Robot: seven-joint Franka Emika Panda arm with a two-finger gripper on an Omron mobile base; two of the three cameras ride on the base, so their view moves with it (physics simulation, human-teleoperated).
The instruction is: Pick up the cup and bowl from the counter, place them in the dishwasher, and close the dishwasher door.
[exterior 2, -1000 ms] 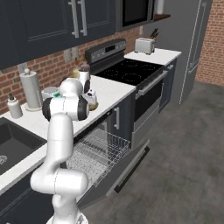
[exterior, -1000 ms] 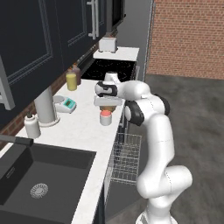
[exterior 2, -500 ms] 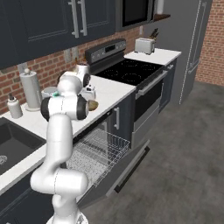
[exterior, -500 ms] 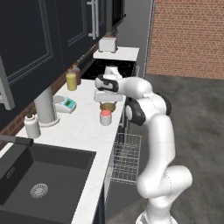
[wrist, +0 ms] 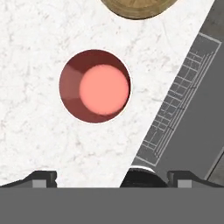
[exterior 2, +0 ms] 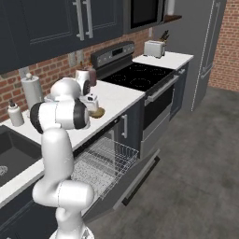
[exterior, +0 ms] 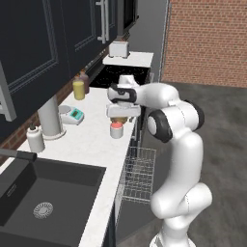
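Observation:
The cup (exterior: pixel 116 130) stands upright on the white counter (exterior: pixel 91 140) near its front edge. From above it is a round red opening (wrist: pixel 95 86). My gripper (exterior: pixel 123 113) hangs open just above the cup, apart from it, fingers pointing down. Its two fingertips (wrist: pixel 41 178) stand wide at the bottom of the hand view, nothing between them. The tan bowl (exterior 2: pixel 96 112) sits on the counter right behind the cup, its rim (wrist: pixel 135 8) at the top of the hand view. The dishwasher rack (exterior 2: pixel 105 161) is pulled out over the lowered dishwasher door (exterior 2: pixel 135 179), below the counter edge.
A yellow bottle (exterior: pixel 78 89), a paper towel roll (exterior: pixel 50 116) and a white soap bottle (exterior: pixel 34 139) line the back of the counter. The black sink (exterior: pixel 43 198) lies to the left. Beyond the bowl are the stove (exterior: pixel 120 75) and a toaster (exterior: pixel 118 48).
The hand has shifted slightly above the cup. Cup, bowl and rack have not moved, and the jaws stay wide.

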